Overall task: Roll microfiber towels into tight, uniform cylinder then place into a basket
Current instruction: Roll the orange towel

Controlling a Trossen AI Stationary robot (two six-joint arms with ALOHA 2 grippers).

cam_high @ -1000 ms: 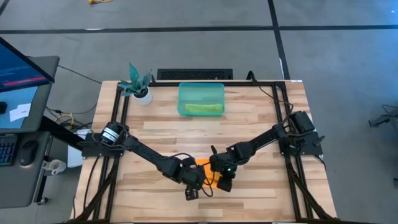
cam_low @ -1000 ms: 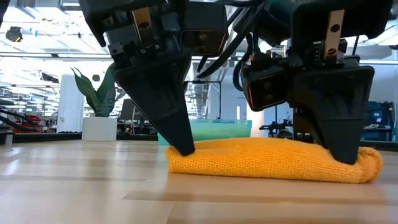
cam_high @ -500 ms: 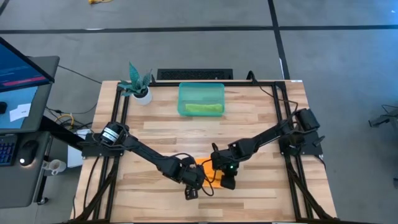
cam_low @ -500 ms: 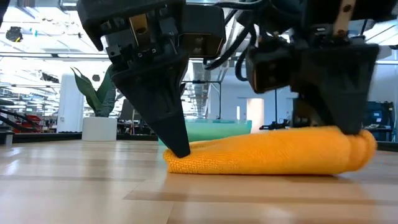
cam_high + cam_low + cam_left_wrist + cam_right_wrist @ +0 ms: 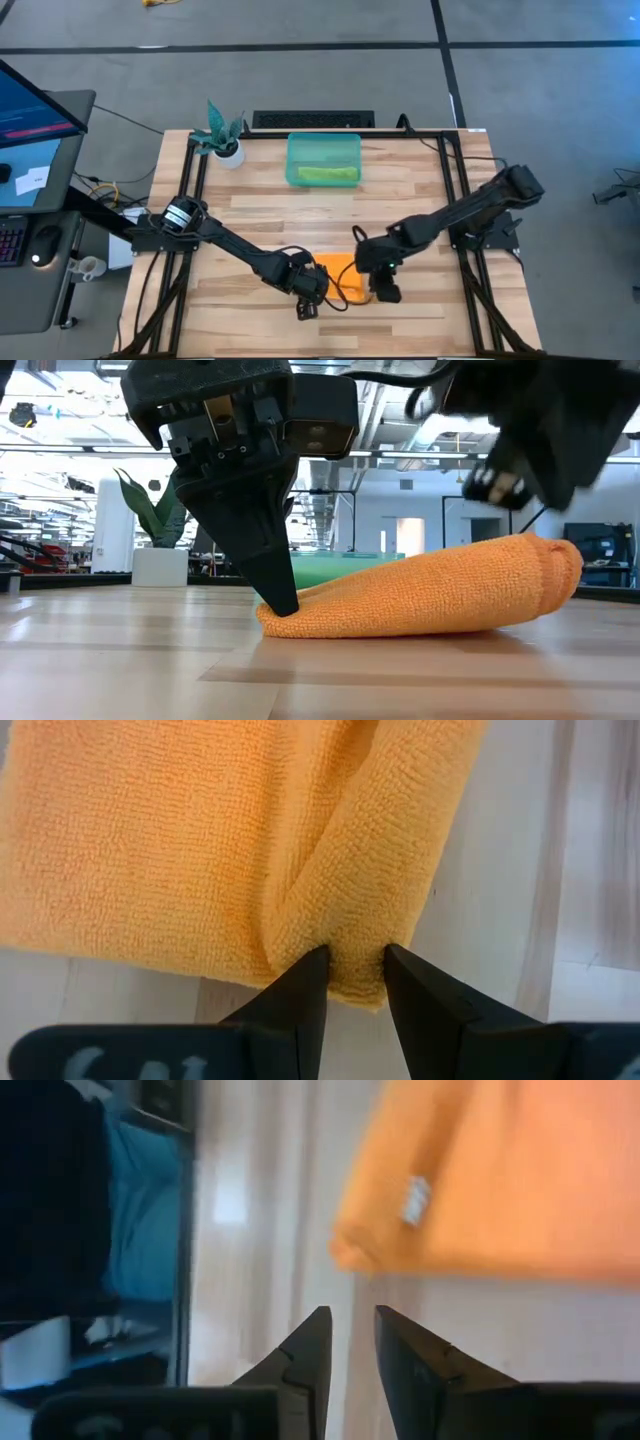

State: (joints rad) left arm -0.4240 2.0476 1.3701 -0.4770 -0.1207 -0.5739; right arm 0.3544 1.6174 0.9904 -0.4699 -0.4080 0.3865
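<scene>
Jaws of the left gripper pinch a fold of the orange towel on the bench; its wrist view and the low view show this. Right gripper has lifted off, jaws empty, slightly apart. The basket holds the green towel.

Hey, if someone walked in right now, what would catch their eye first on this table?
The bright orange towel, bunched near the table's front edge, stands out most. The left gripper pinches one end of it between its fingers, while the right gripper sits just off the other end, holding nothing. At the back, a teal basket already holds a green towel.
</scene>
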